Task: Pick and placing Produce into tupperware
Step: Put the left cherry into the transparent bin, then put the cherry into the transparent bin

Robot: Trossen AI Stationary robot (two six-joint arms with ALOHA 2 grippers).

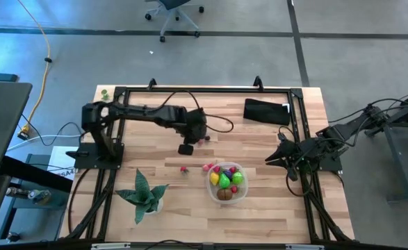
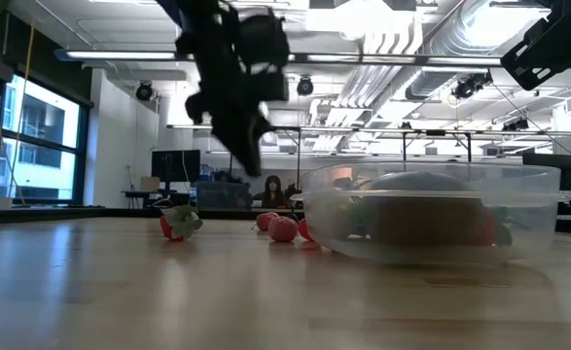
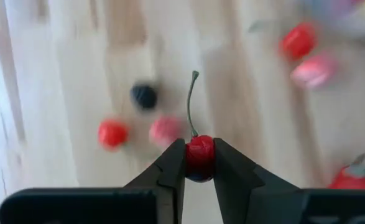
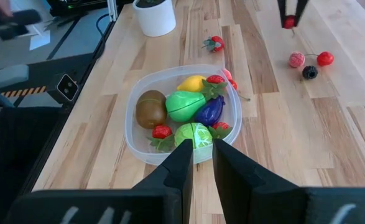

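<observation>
Butcher-block table [image 1: 273,208] inside a black frame, grey floor around it, office chair at the far edge of the high view.

Left side: potted plant [image 1: 145,196] at the near-left of the table, well apart from the left gripper and nearer the front edge than it.

Left gripper [image 1: 187,148] is over the table's middle, off the surface. Fingers clamped on a red cherry [image 3: 199,154]; in the left wrist view the fingers [image 3: 170,174] pinch it from both sides. Stem [image 3: 191,102] runs straight out ahead of the fingertips, so the cherry's long axis lies in line with the gripper's reach, fruit end in the grip, stem tip leading.

Below and ahead of that gripper, loose on the wood: a dark berry [image 4: 309,72], a pink piece [image 4: 296,60], a red one [image 4: 324,58], close together. A strawberry [image 1: 183,169] lies just beyond the gripper toward the front edge.

Tub [image 1: 210,191] is to the right of the left gripper and nearer the front, well apart from it. Inside: brown kiwi [image 4: 150,109], yellow lemon [image 4: 191,83], green pear [image 4: 184,106] lying lengthwise across the tub, purple eggplant [image 4: 211,110] slanted with its stem end toward the rim, green cabbage [image 4: 193,134], small red pieces. More small red and pink pieces touch the tub's left rim outside.

Black pouch [image 1: 266,111] at the far right, behind the tub.

Right gripper [image 1: 270,161] waits right of the tub, fingers nearly together, holding nothing.
</observation>
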